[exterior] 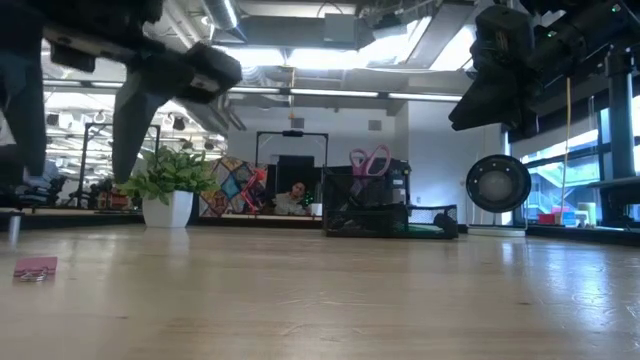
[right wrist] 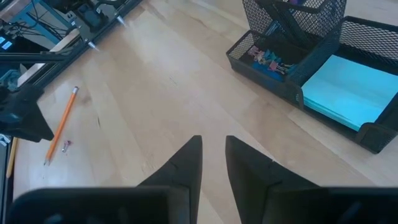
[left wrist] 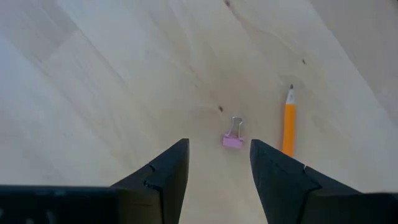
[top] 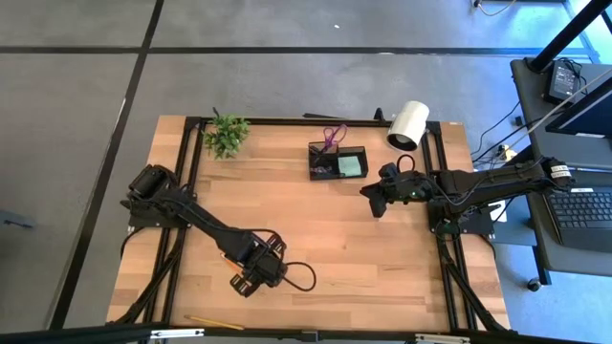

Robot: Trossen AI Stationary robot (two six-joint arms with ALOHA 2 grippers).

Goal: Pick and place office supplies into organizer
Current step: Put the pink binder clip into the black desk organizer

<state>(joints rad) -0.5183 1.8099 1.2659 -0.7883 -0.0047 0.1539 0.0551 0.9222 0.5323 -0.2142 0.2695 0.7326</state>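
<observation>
Pink binder clip [left wrist: 232,138] flat on the wooden table [top: 325,239], near the front-left part, silver wire loops folded up. Orange pencil [left wrist: 289,121] just beside the clip, not touching, tip pointing away from the left wrist camera. Same clip also in the low view at far left [exterior: 35,268] and tiny in the right wrist view [right wrist: 66,146] next to the pencil [right wrist: 61,125].

Left gripper [left wrist: 219,163] above the clip, pointing down, fingers [left wrist: 163,169] partly open with the clip showing in the gap, nothing grasped, no contact visible. Second, yellow pencil [top: 212,324] at the table's front edge, well apart.

Black mesh organizer [right wrist: 323,59] at the back centre of the table. Teal sticky-note pad [right wrist: 348,87] in the low tray part, coloured clips [right wrist: 267,59] in a small compartment, purple scissors handles [top: 333,135] sticking out of the tall cup. Pens possibly in the cup too, hard to tell.

Right gripper [right wrist: 212,163] hovering off the table right of the organizer, fingers released with a narrow gap, empty.

Small potted plant [top: 227,134] at back left, white cylinder [top: 408,124] on its side at back right. Person visible in the room behind [exterior: 294,197].
</observation>
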